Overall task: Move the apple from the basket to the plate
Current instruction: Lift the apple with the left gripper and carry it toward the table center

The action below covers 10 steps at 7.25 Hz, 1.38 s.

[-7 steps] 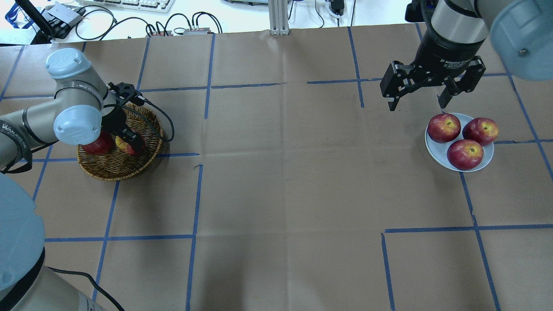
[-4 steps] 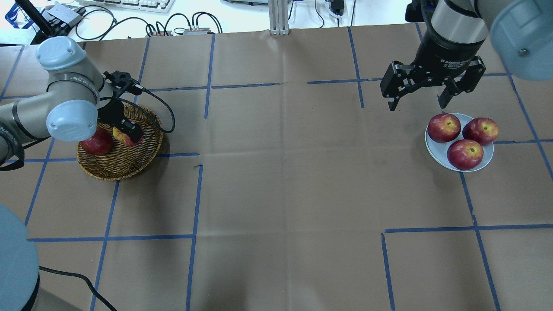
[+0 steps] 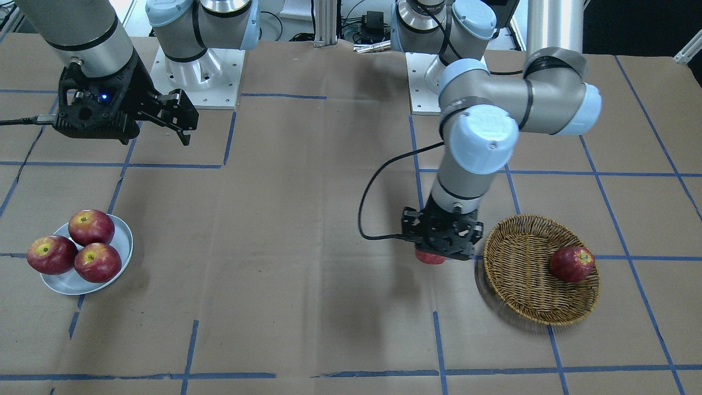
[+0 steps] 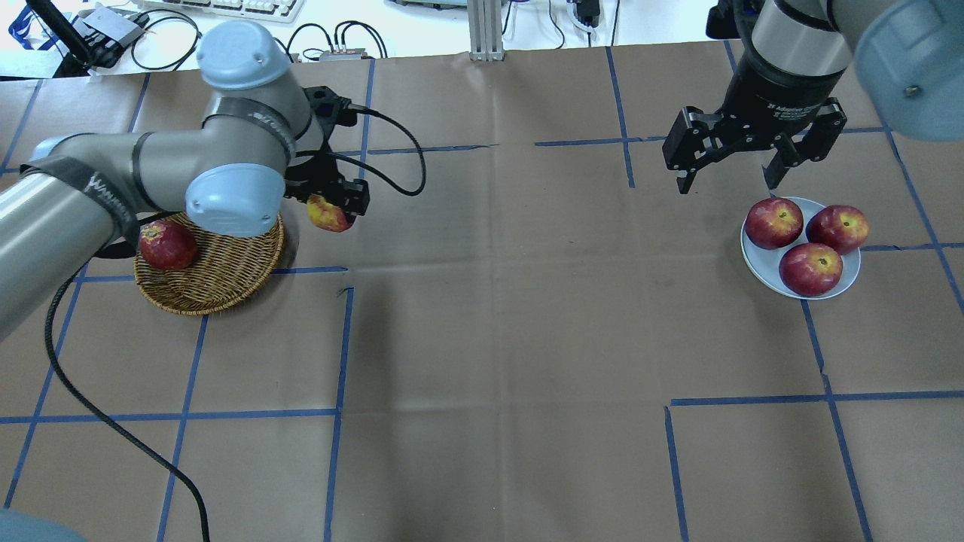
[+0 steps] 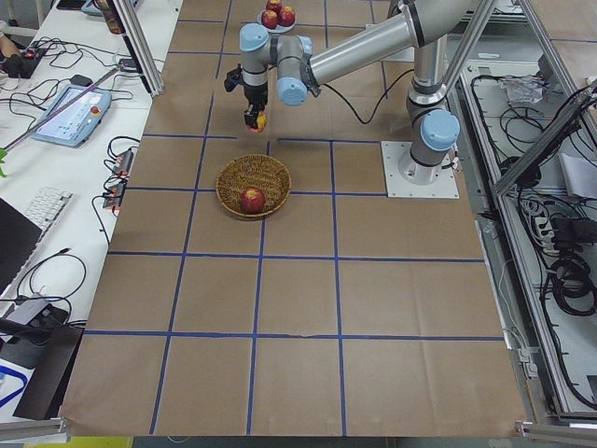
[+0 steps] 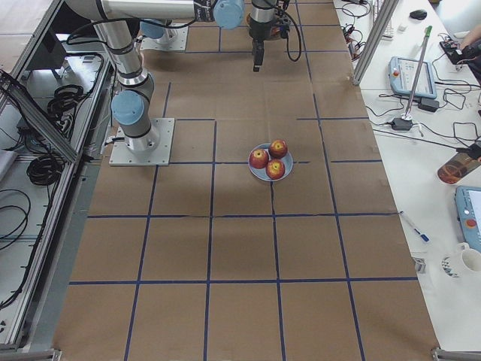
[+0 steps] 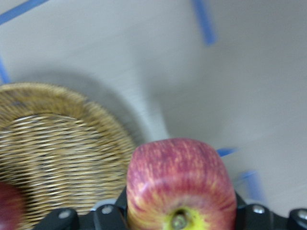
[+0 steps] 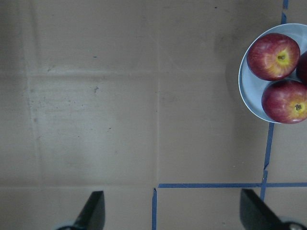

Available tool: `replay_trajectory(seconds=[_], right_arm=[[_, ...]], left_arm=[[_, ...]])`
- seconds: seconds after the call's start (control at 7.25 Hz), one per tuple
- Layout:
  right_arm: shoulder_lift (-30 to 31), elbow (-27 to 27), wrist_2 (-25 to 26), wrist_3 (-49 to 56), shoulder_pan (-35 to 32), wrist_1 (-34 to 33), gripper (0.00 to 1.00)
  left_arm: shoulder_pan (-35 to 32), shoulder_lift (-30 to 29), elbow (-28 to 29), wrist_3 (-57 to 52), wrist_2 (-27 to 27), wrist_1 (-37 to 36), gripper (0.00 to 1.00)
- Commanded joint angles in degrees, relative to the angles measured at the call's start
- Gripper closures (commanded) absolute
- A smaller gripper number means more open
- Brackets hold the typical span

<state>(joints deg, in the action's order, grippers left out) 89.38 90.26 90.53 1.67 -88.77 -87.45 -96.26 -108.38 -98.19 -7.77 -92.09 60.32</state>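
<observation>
1. Pinkish-red streaked skin with a yellow stem patch identifies the apple (image 4: 328,215). It is clamped between the left fingers (image 4: 354,199) and hangs over the table (image 4: 489,316), just beside the basket (image 4: 226,282) and outside its rim
2. The grip is taken on the apple's flanks, which leaves the stem end facing the wrist camera (that view is motion-blurred). The hold is judged adequate for carrying
3. One darker apple (image 4: 167,245) lies in the basket. The plate (image 4: 849,280), well apart across the table, already bears three apples (image 4: 812,269), so free room there looks tight
4. Left arm: elbow folded, wrist pointing straight down at the table
5. Right arm: hangs near the plate, the right fingers (image 4: 682,178) spread wide and holding nothing
</observation>
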Motion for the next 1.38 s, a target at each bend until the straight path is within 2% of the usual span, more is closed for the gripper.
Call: replay_trajectory(seconds=[0.0, 0.14, 0.28, 0.69, 1.24], right_arm=[[0.0, 0.0, 0.0, 0.0, 0.0, 0.0, 0.0], [0.0, 0.0, 0.0, 0.0, 0.0, 0.0, 0.0], [0.0, 0.0, 0.0, 0.0, 0.0, 0.0, 0.0], [0.0, 0.0, 0.0, 0.0, 0.0, 0.0, 0.0], [-0.09, 0.0, -0.09, -0.18, 0.0, 0.0, 0.0]], left_arm=[[-11.53, -7.6, 7.71, 15.1, -0.02, 1.02, 0.63], [-14.97, -11.29, 12.02, 18.46, 0.07, 1.02, 0.63], [-16.66, -15.33, 13.54, 18.84, 0.42, 0.94, 0.63], [-16.94, -16.77, 13.38, 17.44, 2.09, 0.76, 0.63], [-16.5, -17.31, 12.85, 16.56, 1.74, 1.11, 0.56]])
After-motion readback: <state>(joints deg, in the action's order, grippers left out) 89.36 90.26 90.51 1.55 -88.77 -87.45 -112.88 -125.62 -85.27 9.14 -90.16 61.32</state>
